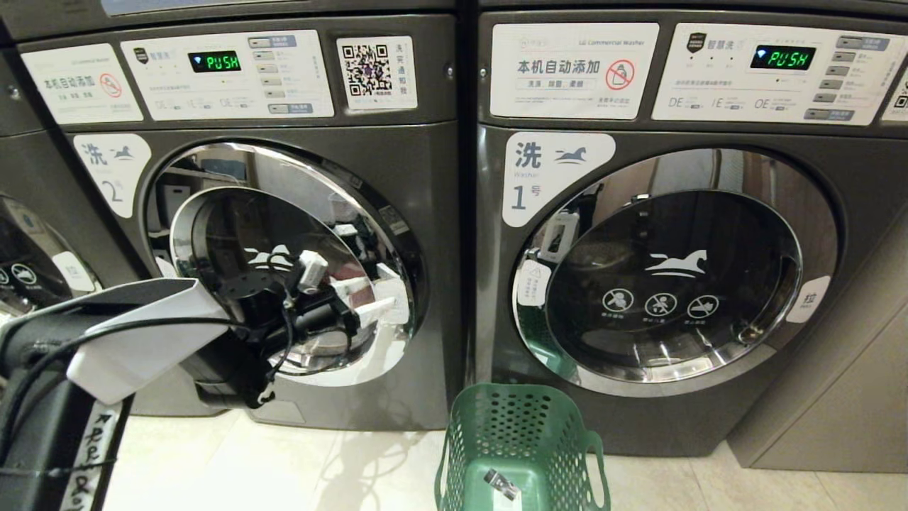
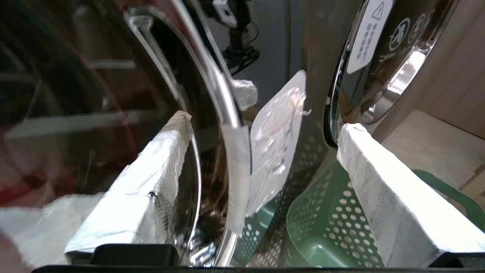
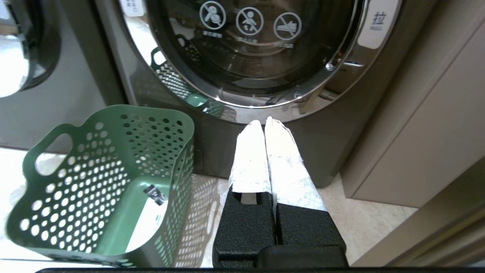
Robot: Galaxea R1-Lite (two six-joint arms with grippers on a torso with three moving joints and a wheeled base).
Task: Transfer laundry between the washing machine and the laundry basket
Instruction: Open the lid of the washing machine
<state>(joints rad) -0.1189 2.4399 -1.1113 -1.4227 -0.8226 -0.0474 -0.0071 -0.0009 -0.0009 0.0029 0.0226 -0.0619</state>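
The washing machine (image 1: 284, 213) labelled "2" stands at the left with its round chrome-rimmed door (image 2: 212, 76) ajar. My left gripper (image 1: 379, 294) is open at the door's right edge. Its taped fingers (image 2: 151, 182) straddle the chrome rim and the white pull label (image 2: 276, 136), and nothing is held. A dull red patch (image 2: 15, 185) shows behind the glass; I cannot tell whether it is laundry. The green laundry basket (image 1: 521, 433) stands on the floor between the two machines and holds only a paper tag. My right gripper (image 3: 264, 121) hangs shut and empty, low beside the basket (image 3: 113, 178).
A like machine labelled "1" (image 1: 674, 284) stands to the right with its door closed. A beige cabinet side (image 3: 428, 125) rises at the far right. Pale tiled floor (image 1: 298, 468) lies in front of the machines.
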